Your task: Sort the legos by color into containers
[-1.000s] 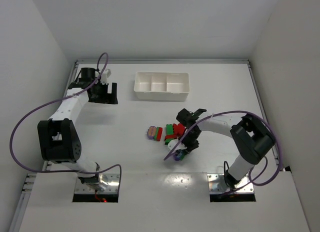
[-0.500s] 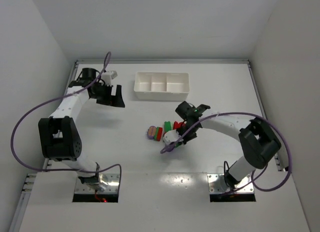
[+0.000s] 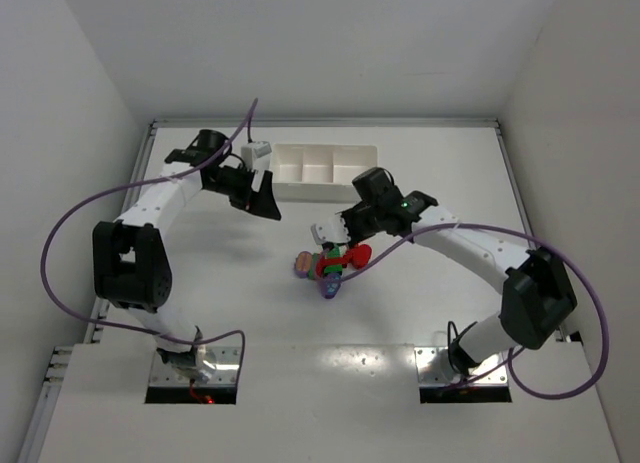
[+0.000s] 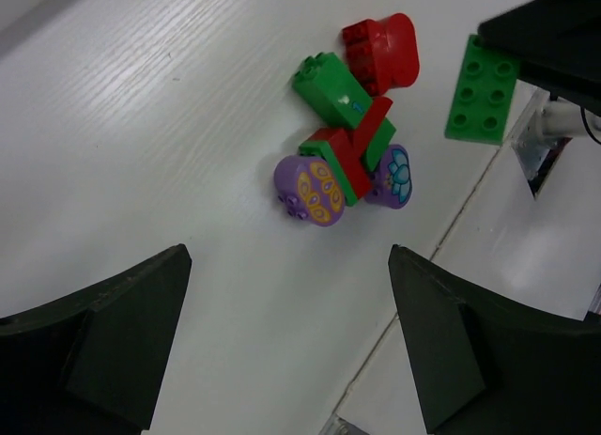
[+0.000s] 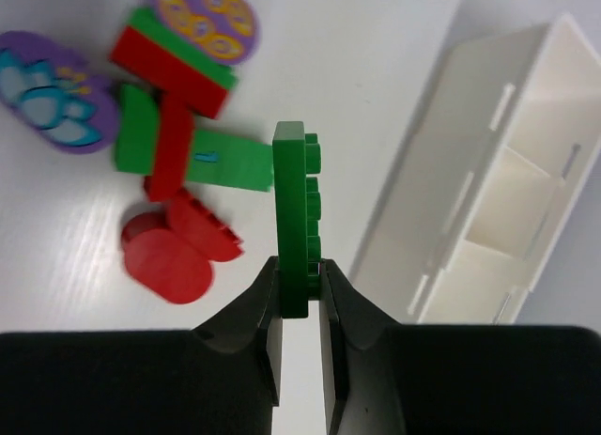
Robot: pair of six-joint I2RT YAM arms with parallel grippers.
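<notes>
Both arms have moved in the last second. The right gripper [image 5: 299, 277], which was low at the near right of the pile, now sits over the pile's far side. The left gripper [image 3: 262, 195] has moved a little to the right, to beside the left end of the white tray [image 3: 300, 190].

Nearest, the loose legos [image 3: 325, 265] lie clustered in the middle of the surface [image 3: 200, 283], where they were: red and green bricks stacked crosswise, two purple printed pieces and a rounded red piece [image 4: 383, 48]. Just beyond them, the right jaws pinch a flat green brick [image 5: 296, 200] by one end. The left jaws stand wide, holding nothing. Farthest, the tray sits unmoved, its three compartments in a row.
</notes>
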